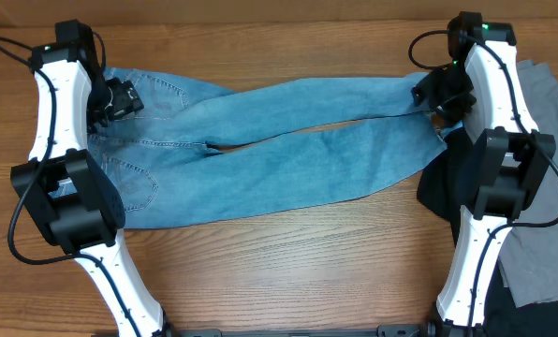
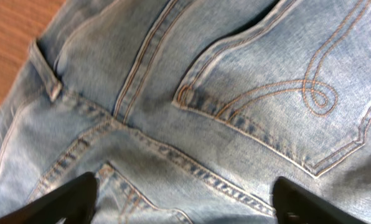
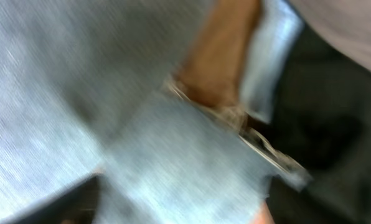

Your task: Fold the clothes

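Overhead, the jeans (image 1: 288, 140) lie flat across the table (image 1: 288, 271), waist (image 1: 120, 154) at nine o'clock, hems (image 1: 427, 140) at three. Left wrist: the left pincer (image 2: 185, 202) is spread above a back pocket (image 2: 285, 106), pinching nothing. Right wrist: blurred frayed hems beside a black garment (image 3: 335, 124); I can't tell the right pincer's (image 1: 438, 96) state.

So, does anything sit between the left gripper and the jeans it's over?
Nothing visible does. The left gripper hangs open directly over the jeans, at the back pocket, with only bare denim between its fingers.
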Tool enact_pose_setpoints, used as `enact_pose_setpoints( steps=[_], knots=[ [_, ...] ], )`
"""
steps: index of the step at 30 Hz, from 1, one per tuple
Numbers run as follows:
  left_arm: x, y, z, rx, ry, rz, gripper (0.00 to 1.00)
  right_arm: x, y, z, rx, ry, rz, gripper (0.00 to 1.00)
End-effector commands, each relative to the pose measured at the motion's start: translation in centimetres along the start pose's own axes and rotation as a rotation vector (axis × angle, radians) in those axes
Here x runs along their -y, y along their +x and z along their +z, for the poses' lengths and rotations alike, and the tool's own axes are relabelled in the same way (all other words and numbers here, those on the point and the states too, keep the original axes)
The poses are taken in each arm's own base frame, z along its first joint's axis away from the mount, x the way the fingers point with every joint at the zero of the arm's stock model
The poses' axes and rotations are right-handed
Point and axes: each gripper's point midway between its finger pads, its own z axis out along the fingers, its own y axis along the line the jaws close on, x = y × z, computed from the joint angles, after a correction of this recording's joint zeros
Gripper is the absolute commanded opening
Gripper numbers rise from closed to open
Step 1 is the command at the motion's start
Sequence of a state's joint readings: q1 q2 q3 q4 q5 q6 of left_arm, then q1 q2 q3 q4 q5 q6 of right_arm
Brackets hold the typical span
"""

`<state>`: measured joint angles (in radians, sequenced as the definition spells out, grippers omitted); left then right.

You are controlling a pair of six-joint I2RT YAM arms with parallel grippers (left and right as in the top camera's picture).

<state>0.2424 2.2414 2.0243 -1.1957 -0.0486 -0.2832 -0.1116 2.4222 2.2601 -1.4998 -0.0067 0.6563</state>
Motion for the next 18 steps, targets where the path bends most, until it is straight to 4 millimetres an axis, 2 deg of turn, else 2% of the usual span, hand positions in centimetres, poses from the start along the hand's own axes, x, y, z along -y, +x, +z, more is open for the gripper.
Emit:
enact_pose_setpoints(
  steps=[1,5,9,10,15,16,17,18],
  knots=[
    [-0.1,-0.2,1.5,-0.017,-0.008,0.051,0.79,0.7,0.0,-4.2,0.062,-0.005,-0.085,1.0],
    [-0.5,0.1,3.2,-0.049,-0.017,0.042,0.49,1.5,1.7,-4.2,-0.013,0.02,-0.147,1.0],
    [-0.7,0.4,5.2,-0.084,-0.024,0.039,0.18,0.2,3.8,-4.2,-0.094,-0.046,-0.303,1.0],
    [-0.8,0.5,5.4,-0.087,-0.026,0.038,0.15,0.0,4.0,-4.2,-0.094,-0.045,-0.317,1.0],
    [-1.0,0.6,7.2,-0.107,-0.034,0.035,0.15,-0.7,4.2,-4.1,-0.079,-0.048,-0.334,1.0],
    [-1.2,0.7,7.5,-0.112,-0.041,0.034,0.12,-0.7,4.2,-4.1,-0.078,-0.048,-0.335,1.0],
    [-1.5,0.8,8.0,-0.12,-0.054,0.03,0.04,-0.8,4.3,-4.0,-0.078,-0.048,-0.339,1.0],
    [-2.1,0.8,8.4,-0.122,-0.078,0.009,0.04,-0.9,4.3,-4.0,-0.078,-0.048,-0.341,1.0]
  ],
)
